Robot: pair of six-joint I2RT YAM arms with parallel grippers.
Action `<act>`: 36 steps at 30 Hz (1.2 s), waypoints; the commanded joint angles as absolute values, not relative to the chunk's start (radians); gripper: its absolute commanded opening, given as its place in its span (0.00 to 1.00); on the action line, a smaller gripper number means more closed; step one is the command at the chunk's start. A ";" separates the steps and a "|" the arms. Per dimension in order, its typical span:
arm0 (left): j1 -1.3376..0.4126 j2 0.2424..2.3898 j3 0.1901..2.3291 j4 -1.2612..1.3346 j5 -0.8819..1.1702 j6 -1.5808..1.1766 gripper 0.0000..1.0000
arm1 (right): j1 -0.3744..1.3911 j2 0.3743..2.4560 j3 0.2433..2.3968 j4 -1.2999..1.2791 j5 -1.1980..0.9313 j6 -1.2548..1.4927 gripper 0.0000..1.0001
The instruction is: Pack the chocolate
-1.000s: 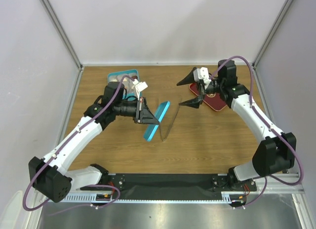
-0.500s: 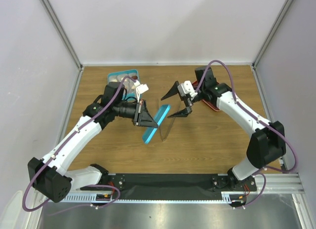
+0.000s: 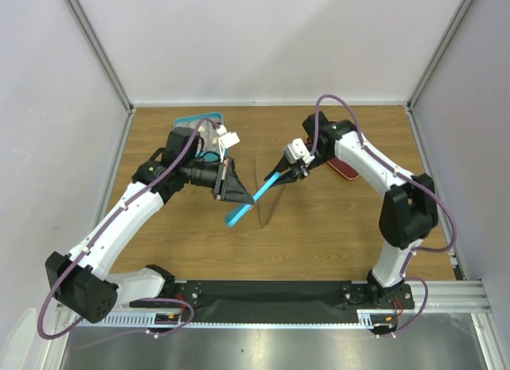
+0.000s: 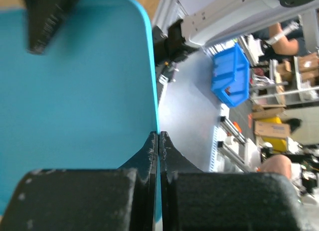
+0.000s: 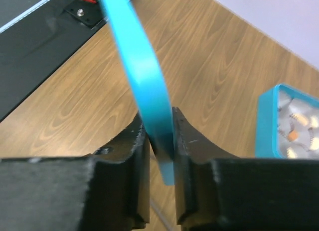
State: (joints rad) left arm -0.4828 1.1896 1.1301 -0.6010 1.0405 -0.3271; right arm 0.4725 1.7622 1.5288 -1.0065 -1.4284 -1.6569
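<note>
The left gripper [image 4: 158,137] is clamped on the thin edge of the blue lid [image 3: 244,206], jaws nearly meeting. The right gripper [image 5: 159,125] is pinched on the lid's far end, one finger on each face. The lid hangs edge-up between the two, off the table [image 3: 335,226], slanting down toward the near side.

Just under it lie the tongs [image 3: 267,201]. Behind the left arm sits the box [image 3: 185,123]; the chocolates [image 5: 295,134] are inside it, visible from the right wrist and mostly hidden from above.

With both arms gripping one stiff lid, any mismatch in their motion is likely to twist it or drag it through a jaw. Both grips are narrow edge pinches, so a slip seems easy. If one side lets go before the other is secure, the lid probably swings or drops onto the tongs. The box is tucked close behind the left wrist, so carrying the lid there risks bumping the box, or setting the lid down skewed on its rim.
</note>
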 commanded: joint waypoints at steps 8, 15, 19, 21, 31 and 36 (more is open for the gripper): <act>-0.335 1.261 1.370 -0.658 0.700 -0.302 0.49 | 0.466 1.882 1.755 -1.516 -1.537 -2.053 0.00; -0.252 1.267 1.589 -0.603 0.043 -0.438 0.79 | 0.466 1.917 1.873 -1.520 -1.652 -2.022 0.00; -0.092 1.308 1.571 -0.548 0.002 -0.491 0.80 | 0.485 1.957 1.972 -1.522 -1.652 -1.965 0.00; -0.005 1.360 1.524 -0.493 0.050 -0.521 0.79 | 0.486 1.992 2.064 -1.522 -1.652 -1.922 0.00; 0.072 1.363 1.342 -0.308 0.365 -0.456 0.73 | 0.555 1.941 2.349 -1.520 -1.649 -2.009 0.00; 0.046 1.240 1.264 -0.258 0.397 -0.454 0.75 | 0.543 1.836 2.379 -1.435 -1.649 -2.148 0.00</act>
State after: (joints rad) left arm 0.0647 1.3693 1.2781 -0.3588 0.3454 -0.4778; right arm 0.5594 1.9545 2.3363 -1.3533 -1.4425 -1.9568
